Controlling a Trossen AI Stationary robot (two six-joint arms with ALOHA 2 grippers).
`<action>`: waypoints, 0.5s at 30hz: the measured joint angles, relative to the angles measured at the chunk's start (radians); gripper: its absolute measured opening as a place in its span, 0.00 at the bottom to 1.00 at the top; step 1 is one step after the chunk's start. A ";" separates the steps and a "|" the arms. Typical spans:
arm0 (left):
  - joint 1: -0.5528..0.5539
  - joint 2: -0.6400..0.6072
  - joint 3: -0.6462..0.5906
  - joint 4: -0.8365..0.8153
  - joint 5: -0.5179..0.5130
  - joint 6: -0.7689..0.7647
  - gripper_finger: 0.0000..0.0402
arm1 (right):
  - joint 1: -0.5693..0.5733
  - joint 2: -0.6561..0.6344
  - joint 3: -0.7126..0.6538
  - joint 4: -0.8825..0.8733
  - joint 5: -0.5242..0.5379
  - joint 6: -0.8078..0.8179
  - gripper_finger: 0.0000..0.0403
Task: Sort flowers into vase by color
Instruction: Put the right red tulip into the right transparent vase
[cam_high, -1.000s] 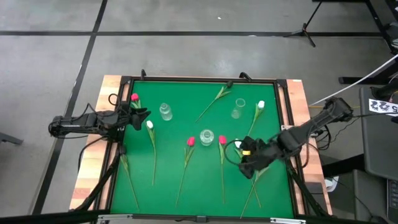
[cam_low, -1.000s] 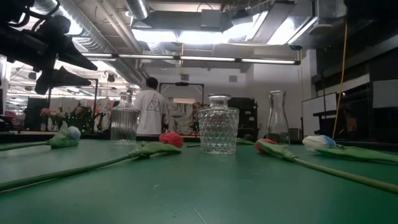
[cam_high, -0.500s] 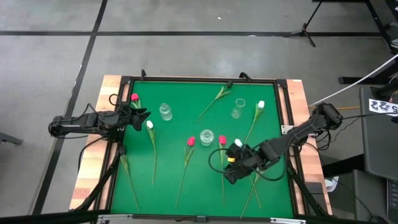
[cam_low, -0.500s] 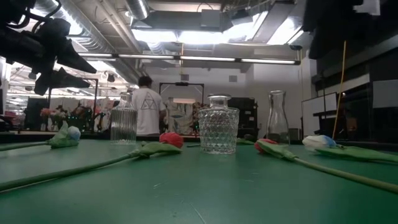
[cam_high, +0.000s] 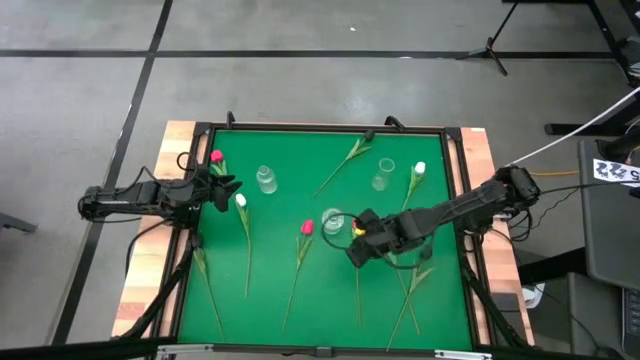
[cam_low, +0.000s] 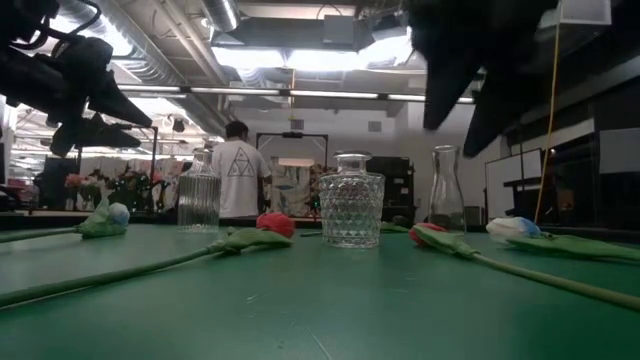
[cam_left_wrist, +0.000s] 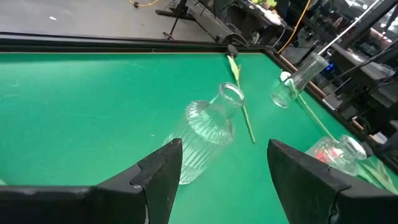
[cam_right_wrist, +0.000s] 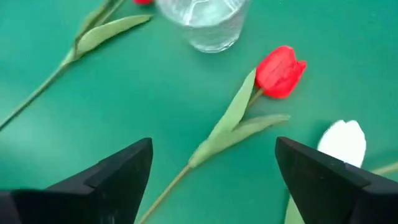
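My right gripper (cam_high: 352, 248) hangs open above a red flower (cam_right_wrist: 280, 70) that lies flat on the green mat beside the diamond-cut vase (cam_high: 332, 220). Its fingers stand either side of the flower's leafy stem (cam_right_wrist: 230, 134) without touching it. A white flower head (cam_right_wrist: 341, 142) lies close by. Other flowers lie flat: red (cam_high: 307, 228), white (cam_high: 241, 201), white (cam_high: 420, 168), pink (cam_high: 216, 157). A ribbed vase (cam_high: 266, 180) and a tall clear vase (cam_high: 383, 172) stand farther back. My left gripper (cam_high: 225, 190) waits open at the table's left edge, facing the ribbed vase (cam_left_wrist: 208, 127).
A dark-headed flower (cam_high: 350, 155) lies near the far edge. More green stems (cam_high: 410, 290) cross at the near right and one (cam_high: 205, 280) lies at the near left. A raised black frame (cam_high: 330, 128) borders the mat. A person (cam_low: 238, 175) stands in the room behind.
My right gripper has gone toward the table's left edge and a little toward the far edge, sinking as it went. It now stands over the red flower beside the diamond-cut vase and has come into the low view from above. No flower has moved.
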 joint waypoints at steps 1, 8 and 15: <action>0.000 0.000 0.000 0.001 0.000 0.000 0.57 | -0.008 0.010 -0.002 -0.019 -0.001 -0.003 0.83; 0.000 0.001 0.000 -0.018 0.000 -0.002 0.57 | -0.043 0.100 -0.001 0.046 -0.046 -0.022 0.80; 0.000 0.002 0.000 -0.021 0.000 0.003 0.57 | -0.043 0.186 -0.001 0.078 -0.092 -0.013 0.79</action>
